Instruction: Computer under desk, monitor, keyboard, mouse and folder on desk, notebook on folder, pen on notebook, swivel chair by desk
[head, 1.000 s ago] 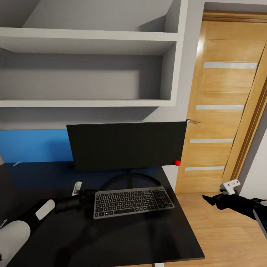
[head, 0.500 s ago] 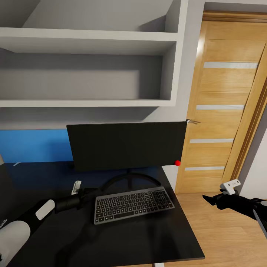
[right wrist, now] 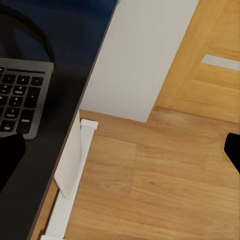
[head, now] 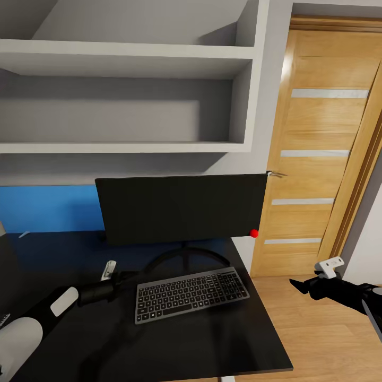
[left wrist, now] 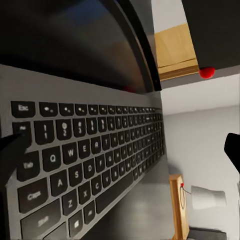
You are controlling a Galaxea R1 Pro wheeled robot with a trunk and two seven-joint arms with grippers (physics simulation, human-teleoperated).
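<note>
Two items look settled: we see the keyboard (head: 192, 294) near the desk's (head: 159, 350) right end, before the monitor (head: 183, 208). Our left gripper (head: 127, 277) touches its left end, jaw state unclear; right gripper (head: 302, 287) hangs spread, empty. Mouse, folder, notebook, pen, chair remain.

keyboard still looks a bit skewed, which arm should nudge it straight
Left. Its pincer sits on the desk at the keyboard's far-left end, a fingertip on the keys. The right pincer hangs over the floor, off the desk.
</note>
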